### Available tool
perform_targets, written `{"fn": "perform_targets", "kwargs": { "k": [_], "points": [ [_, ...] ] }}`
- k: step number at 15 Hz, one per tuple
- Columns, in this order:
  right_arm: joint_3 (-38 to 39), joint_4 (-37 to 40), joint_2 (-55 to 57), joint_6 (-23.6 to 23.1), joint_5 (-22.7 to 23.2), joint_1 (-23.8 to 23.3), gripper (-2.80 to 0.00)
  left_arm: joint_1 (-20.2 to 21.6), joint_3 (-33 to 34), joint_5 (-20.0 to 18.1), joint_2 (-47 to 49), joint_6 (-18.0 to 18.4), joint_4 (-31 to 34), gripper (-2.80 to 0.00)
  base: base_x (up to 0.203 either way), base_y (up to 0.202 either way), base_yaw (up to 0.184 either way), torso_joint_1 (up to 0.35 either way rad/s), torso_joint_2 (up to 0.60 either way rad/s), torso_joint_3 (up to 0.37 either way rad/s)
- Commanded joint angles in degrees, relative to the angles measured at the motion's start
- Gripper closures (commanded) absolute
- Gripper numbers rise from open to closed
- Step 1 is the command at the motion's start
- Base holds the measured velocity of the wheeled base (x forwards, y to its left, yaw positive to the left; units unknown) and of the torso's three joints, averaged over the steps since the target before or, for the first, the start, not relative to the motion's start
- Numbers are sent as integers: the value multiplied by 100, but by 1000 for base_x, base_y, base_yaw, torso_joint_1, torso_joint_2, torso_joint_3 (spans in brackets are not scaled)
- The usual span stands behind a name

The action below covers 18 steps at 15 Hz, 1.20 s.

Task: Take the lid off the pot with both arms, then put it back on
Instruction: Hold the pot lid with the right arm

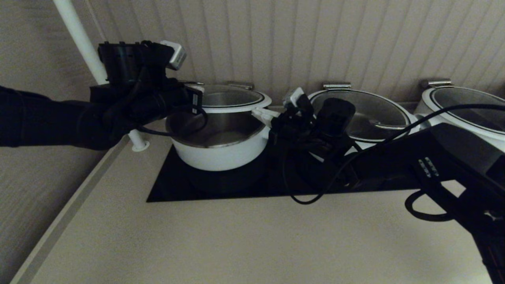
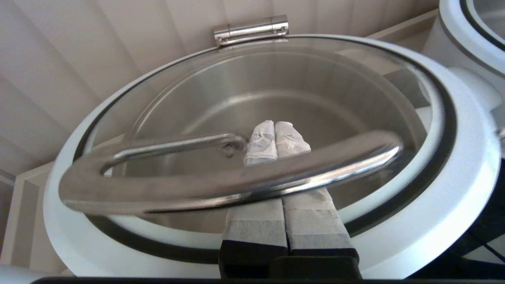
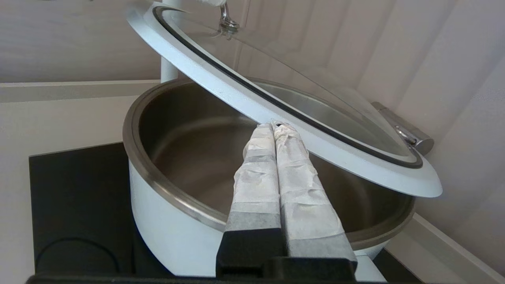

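The lid [image 3: 300, 118] — glass, with a wide white rim, a black ring and a steel loop handle [image 2: 221, 173] — is tilting up over the pot [image 1: 221, 150], its back edge staying at the steel hinge [image 2: 250, 30]. The pot, white outside and steel inside, is sitting on a black panel [image 1: 173, 189] set in the desk [image 1: 252, 240], its stub handle pointing right.

The left end effector [image 2: 275, 136] is reaching under the loop handle with its taped fingers pressed together, gripping nothing between them. The right end effector [image 3: 274, 126] — fingers likewise pressed together — is touching the lid's white rim from beneath with its tips. Two similar pots [image 1: 371, 114] are standing to the right.
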Motion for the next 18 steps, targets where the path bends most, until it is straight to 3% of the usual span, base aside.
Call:
{"fn": "perform_targets", "kwargs": {
  "k": [1, 18],
  "points": [
    [-7, -24, 42, -10, 7, 2, 0, 5, -2, -1, -23, 5, -16, 0, 0, 0, 0, 0, 0, 0],
    [64, -33, 120, -10, 51, 467, 0, 8, -116, -1, 12, 5, -7, 0, 0, 0, 0, 0, 0, 0]
  ]
}}
